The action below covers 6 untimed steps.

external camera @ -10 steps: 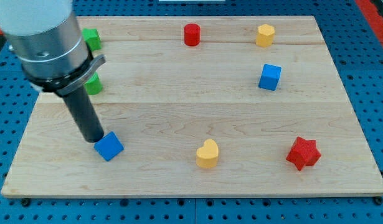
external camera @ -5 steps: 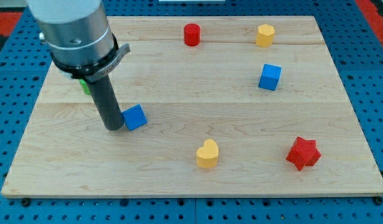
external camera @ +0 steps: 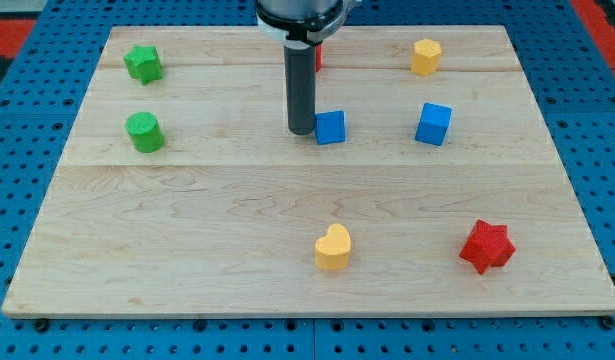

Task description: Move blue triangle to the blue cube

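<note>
The blue triangle [external camera: 330, 127], whose shape cannot be made out clearly from this angle, rests on the wooden board [external camera: 237, 220] touching the view's right side of my tip [external camera: 301, 131]. The arm carries no pincer, only a straight dark rod [external camera: 301, 85] that descends from the view's top edge, so nothing is clasped: the tip merely stands against the block's left face.

The blue cube [external camera: 434, 123] lies farther toward the view's right of the tip, beyond the blue triangle, at nearly the same height in the view and well apart from it, with bare board between the two blue blocks.

Directly behind the rod, toward the view's top of the tip, a red block [external camera: 318, 58] shows only as a sliver on the rod's right edge; its shape cannot be told. A yellow block [external camera: 425, 56] sits up and to the view's right of the tip, above the blue cube.

To the view's left of the tip, well apart, stands a green cylinder [external camera: 144, 131], and above it, near the board's upper left corner, a green star [external camera: 143, 63].

Below the tip, toward the view's bottom, lies a yellow heart [external camera: 333, 247]; lower right of the tip, near the board's right edge, lies a red star [external camera: 486, 246].
</note>
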Available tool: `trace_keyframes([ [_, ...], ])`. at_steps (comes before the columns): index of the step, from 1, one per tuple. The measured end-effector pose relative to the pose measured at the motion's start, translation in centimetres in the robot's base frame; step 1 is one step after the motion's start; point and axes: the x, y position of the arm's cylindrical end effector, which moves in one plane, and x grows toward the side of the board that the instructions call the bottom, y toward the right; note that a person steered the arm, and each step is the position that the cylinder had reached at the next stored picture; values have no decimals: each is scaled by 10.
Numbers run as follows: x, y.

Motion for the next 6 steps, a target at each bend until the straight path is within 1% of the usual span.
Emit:
trace_keyframes([
  [1, -3, 26],
  [2, 16, 63],
  [4, 17, 114],
  [5, -6, 63],
  [6, -54, 85],
])
